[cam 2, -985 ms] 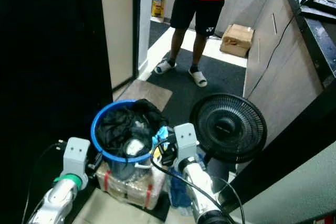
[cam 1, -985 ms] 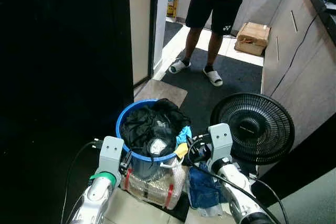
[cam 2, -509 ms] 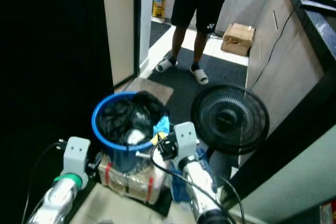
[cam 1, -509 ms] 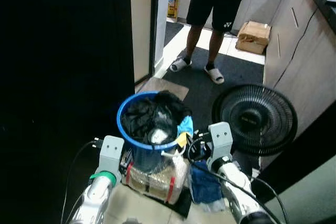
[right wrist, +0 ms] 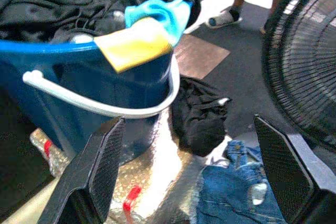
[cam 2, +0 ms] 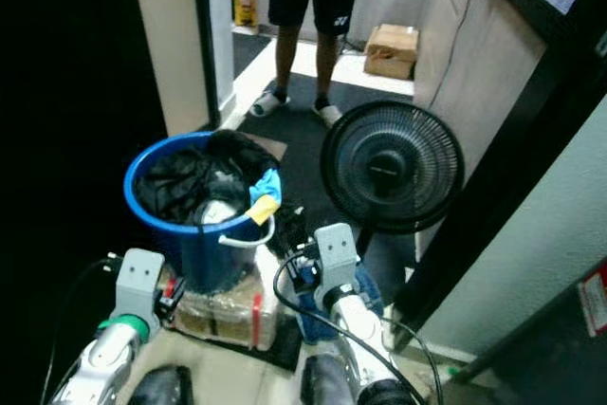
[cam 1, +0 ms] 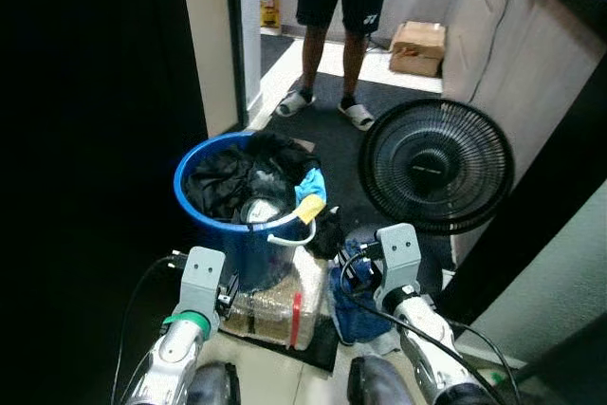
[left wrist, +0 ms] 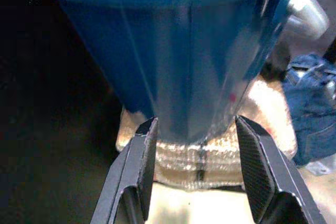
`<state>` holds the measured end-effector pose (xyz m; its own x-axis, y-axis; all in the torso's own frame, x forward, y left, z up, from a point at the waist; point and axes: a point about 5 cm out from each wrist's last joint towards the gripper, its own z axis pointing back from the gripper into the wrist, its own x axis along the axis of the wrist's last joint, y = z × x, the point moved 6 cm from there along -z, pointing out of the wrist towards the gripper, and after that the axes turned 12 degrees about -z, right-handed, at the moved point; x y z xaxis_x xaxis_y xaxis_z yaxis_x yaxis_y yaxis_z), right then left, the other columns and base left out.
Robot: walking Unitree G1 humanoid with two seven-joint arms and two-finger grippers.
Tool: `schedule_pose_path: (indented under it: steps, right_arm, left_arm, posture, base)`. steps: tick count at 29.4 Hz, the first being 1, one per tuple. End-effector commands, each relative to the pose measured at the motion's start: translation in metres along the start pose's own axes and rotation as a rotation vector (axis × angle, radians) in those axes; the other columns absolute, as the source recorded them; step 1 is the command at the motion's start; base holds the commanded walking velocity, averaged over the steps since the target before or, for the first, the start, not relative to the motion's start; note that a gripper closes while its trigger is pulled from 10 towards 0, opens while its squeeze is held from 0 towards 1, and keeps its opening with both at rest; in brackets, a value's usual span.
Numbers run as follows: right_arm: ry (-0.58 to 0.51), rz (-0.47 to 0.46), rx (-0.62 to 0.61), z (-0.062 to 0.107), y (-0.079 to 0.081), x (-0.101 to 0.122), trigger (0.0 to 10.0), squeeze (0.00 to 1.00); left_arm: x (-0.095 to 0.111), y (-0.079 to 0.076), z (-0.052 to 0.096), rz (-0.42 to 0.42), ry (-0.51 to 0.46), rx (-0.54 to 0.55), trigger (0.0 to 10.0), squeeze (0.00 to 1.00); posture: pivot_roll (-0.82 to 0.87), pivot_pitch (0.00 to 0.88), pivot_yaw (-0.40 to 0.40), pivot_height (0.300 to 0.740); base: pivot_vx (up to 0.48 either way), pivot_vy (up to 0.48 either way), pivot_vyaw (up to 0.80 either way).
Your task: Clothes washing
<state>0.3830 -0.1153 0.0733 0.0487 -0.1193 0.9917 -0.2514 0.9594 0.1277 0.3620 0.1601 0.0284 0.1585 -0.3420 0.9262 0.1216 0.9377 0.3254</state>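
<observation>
Your left gripper (left wrist: 197,156) has its 2 fingers spread just short of the blue bucket (cam 1: 237,239); your right gripper (right wrist: 186,177) is spread wide beside it. The bucket, heaped with dark clothes (cam 1: 232,187), stands on a plastic-wrapped bundle (cam 1: 270,305). Jeans (right wrist: 241,192) and a black garment (right wrist: 202,116) lie alongside. Beyond stand a black fan (cam 1: 436,166) and a person (cam 1: 337,7).

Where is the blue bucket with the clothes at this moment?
In the left eye view, the blue bucket stands left of centre on a wrapped package, just ahead of the left gripper, with the black fan to its right.
</observation>
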Motion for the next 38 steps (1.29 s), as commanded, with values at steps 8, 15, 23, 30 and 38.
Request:
schedule_pose_path:
  steps: [8, 15, 23, 30, 38]
  right_arm:
    - [0.007, -0.001, -0.001, 0.000, 0.000, -0.002, 10.0, 0.00]
    - [-0.028, 0.041, 0.014, -0.003, 0.000, 0.010, 10.0, 0.00]
    - [-0.151, -0.064, -0.009, -0.019, -0.015, 0.058, 10.0, 0.00]
    - [-0.089, -0.035, 0.060, -0.015, -0.006, 0.042, 10.0, 0.00]
    - [0.051, 0.106, 0.107, 0.004, -0.004, -0.004, 10.0, 0.00]
  left_arm:
    - [-0.007, -0.002, 0.003, -0.008, 0.019, -0.006, 10.0, 0.00]
    - [-0.005, 0.000, 0.002, -0.005, 0.014, -0.001, 10.0, 0.00]
    - [0.039, 0.039, -0.013, 0.025, -0.102, 0.109, 10.0, 0.00]
    - [0.052, 0.047, -0.010, -0.037, -0.157, 0.110, 10.0, 0.00]
    - [0.020, 0.023, 0.003, -0.159, -0.089, 0.032, 10.0, 0.00]
  posture:
    - [0.05, 0.062, -0.012, 0.540]
    - [0.05, 0.064, -0.010, 0.520]
    - [0.06, 0.062, -0.008, 0.510]
    - [0.06, 0.065, -0.004, 0.510]
    - [0.07, 0.070, -0.005, 0.510]
  base:
    - [0.000, 0.000, 0.00]
    - [0.000, 0.000, 0.00]
    - [0.000, 0.000, 0.00]
    - [0.000, 0.000, 0.00]
    - [0.000, 0.000, 0.00]
